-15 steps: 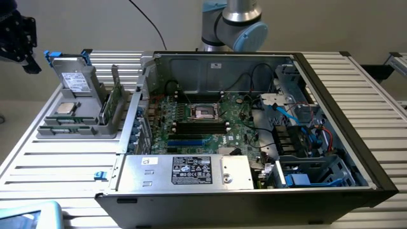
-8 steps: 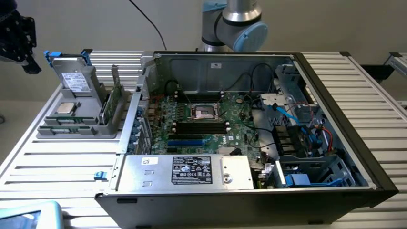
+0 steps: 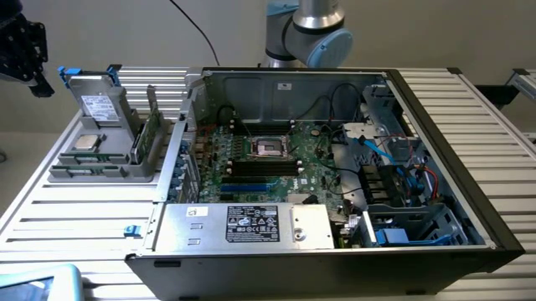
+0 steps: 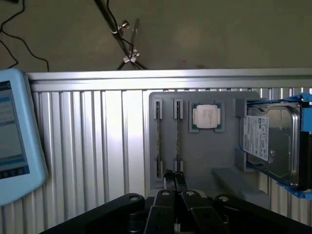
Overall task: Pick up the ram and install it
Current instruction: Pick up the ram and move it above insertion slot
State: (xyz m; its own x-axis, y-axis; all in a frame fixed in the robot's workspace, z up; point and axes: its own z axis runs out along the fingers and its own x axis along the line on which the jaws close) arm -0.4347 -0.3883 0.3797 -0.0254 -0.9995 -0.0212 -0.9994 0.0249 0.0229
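Observation:
Two green ram sticks stand on edge side by side in a grey holder (image 4: 195, 161); the wrist view shows them edge-on, one (image 4: 158, 139) beside the other (image 4: 177, 139). In the exterior view the ram (image 3: 149, 125) stands in the holder (image 3: 100, 169), to the left of the open computer case. My gripper (image 4: 173, 179) hangs well above the holder, near the end of the sticks, shut with nothing in it. It appears as a black shape (image 3: 34, 75) at the exterior view's top left. The black memory slots (image 3: 265, 166) on the motherboard lie bare.
The holder also carries a square silver processor (image 4: 207, 117) and a silver drive (image 4: 270, 141) in a blue frame. The open case (image 3: 435, 125) holds cables and a power supply (image 3: 251, 222). A light blue tablet (image 4: 14, 141) lies on the slatted table (image 4: 92, 146).

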